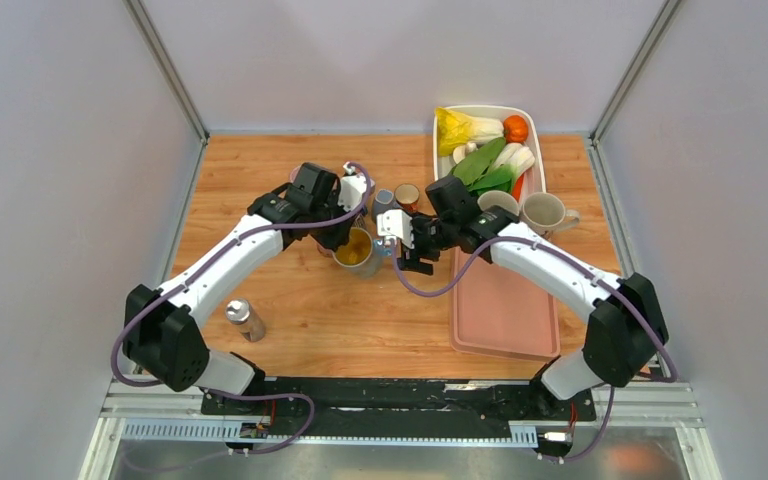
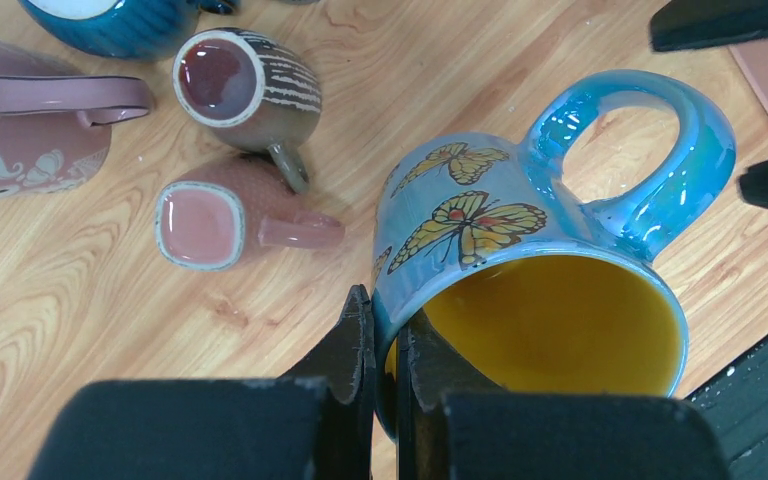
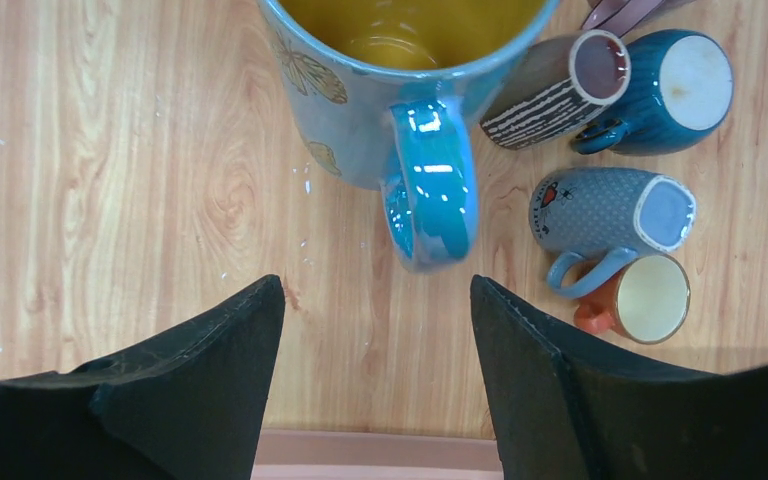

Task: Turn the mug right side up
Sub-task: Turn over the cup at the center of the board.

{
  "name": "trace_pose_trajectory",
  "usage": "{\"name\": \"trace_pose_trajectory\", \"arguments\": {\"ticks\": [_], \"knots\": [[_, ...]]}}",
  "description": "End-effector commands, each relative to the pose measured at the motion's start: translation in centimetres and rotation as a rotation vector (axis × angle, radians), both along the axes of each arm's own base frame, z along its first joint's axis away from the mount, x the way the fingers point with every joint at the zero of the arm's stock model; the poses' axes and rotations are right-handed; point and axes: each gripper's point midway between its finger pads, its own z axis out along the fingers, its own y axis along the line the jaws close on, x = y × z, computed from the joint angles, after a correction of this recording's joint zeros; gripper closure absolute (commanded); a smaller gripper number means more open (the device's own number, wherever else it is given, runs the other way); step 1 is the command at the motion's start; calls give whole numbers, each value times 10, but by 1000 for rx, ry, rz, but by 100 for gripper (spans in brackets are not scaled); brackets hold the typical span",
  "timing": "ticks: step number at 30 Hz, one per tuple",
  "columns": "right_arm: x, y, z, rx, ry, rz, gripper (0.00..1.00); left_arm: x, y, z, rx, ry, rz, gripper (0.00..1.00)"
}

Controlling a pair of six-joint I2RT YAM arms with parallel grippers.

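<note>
Item: butterfly mug (image 2: 520, 250) — mouth up, at the middle of the desk (image 2: 80, 320), near a cluster of small cups (image 2: 250, 90).
Hold: left fingers (image 2: 360, 335) clenched on its rim wall; right fingers (image 3: 230, 350) released, flanking the handle (image 3: 430, 190) without touching it.
Risks: the thin rim pinch may let it pivot or slip; a swing could knock the cups.
Unseen: the base — whether it sits flat cannot be told.
</note>
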Motion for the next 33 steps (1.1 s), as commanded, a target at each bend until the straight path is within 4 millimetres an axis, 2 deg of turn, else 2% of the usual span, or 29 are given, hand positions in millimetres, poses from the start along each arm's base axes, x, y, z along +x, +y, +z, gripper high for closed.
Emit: {"name": "trace_pose_trajectory", "arguments": {"ticks": [1, 6, 10, 15, 21, 22, 24, 25, 27, 30, 33], "knots": [[18, 20, 5, -28, -158, 52, 28, 21, -20, 38, -109, -98, 7, 100], [26, 35, -1, -28, -159, 66, 33, 20, -22, 41, -111, -111, -31, 100], [24, 42, -5, -17, -140, 90, 44, 15, -27, 45, -128, -112, -78, 100], [24, 45, -17, -30, -114, 100, 63, 14, -37, 51, -172, -103, -112, 100], [25, 44, -21, -37, -103, 90, 99, 18, -35, 55, -154, -124, -116, 100], [26, 43, -20, -36, -100, 78, 100, 18, -35, 55, -149, -127, -119, 99], [28, 39, -15, -25, -90, 48, 100, 17, -32, 56, -137, -132, -117, 86], [29, 35, -14, -21, -87, 36, 100, 16, -29, 57, -130, -138, -110, 76], [30, 26, -8, -10, -89, 15, 100, 15, -24, 62, -122, -151, -93, 66], [28, 9, 1, 8, -83, -11, 100, 14, -15, 68, -113, -177, -75, 59], [17, -7, 4, 1, -56, -17, 100, 16, -7, 73, -90, -220, -69, 52]]}}
